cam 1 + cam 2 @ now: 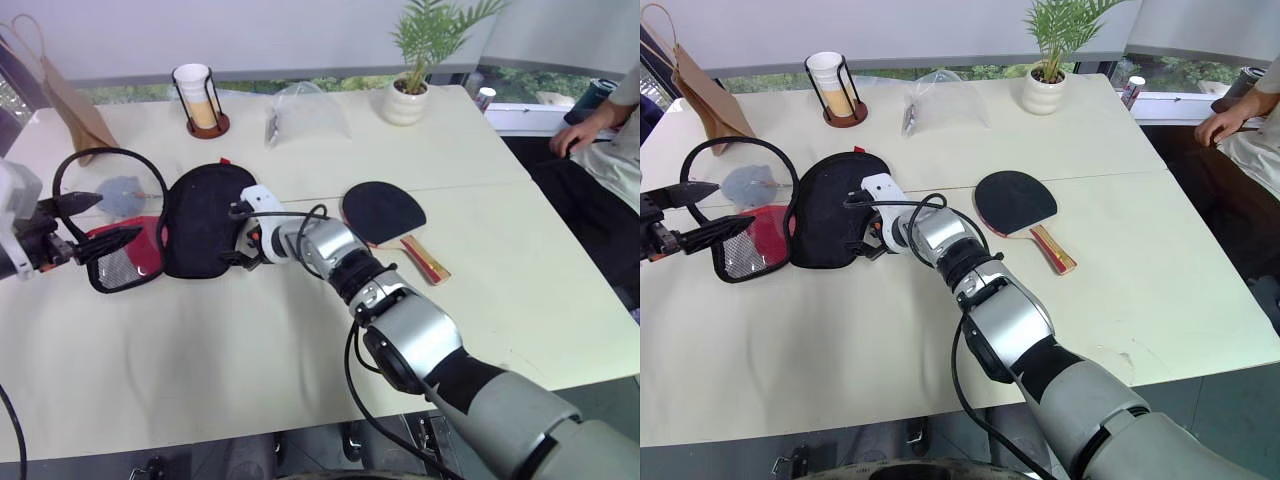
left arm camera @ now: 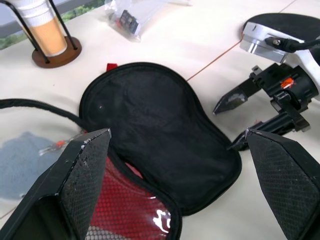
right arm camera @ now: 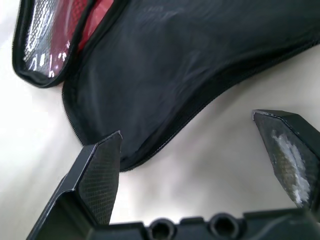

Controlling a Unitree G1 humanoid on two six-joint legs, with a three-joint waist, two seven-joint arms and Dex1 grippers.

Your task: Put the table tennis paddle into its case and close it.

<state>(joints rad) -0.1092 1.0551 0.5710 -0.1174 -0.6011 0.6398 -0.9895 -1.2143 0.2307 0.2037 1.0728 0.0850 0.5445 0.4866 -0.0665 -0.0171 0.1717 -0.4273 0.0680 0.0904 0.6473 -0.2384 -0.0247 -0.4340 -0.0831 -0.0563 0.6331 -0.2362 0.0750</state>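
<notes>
The case (image 1: 200,222) lies unzipped and spread flat at the table's left. Its black half lies flat, and the red mesh-pocket half (image 1: 128,256) sits to its left. The table tennis paddle (image 1: 383,210) lies black face up to the right of the case, with its wooden handle (image 1: 426,260) pointing toward the near right. My right gripper (image 1: 238,236) is open, low over the table, its fingers at the black half's right edge (image 3: 165,65). At the far left my left gripper (image 1: 708,213) is open beside the red half, holding nothing.
A cup holder with paper cups (image 1: 204,100), a clear plastic bag (image 1: 305,115) and a potted plant (image 1: 408,92) stand along the far edge. A paper bag (image 1: 65,100) is at the far left. A person's arm (image 1: 590,125) rests past the right edge.
</notes>
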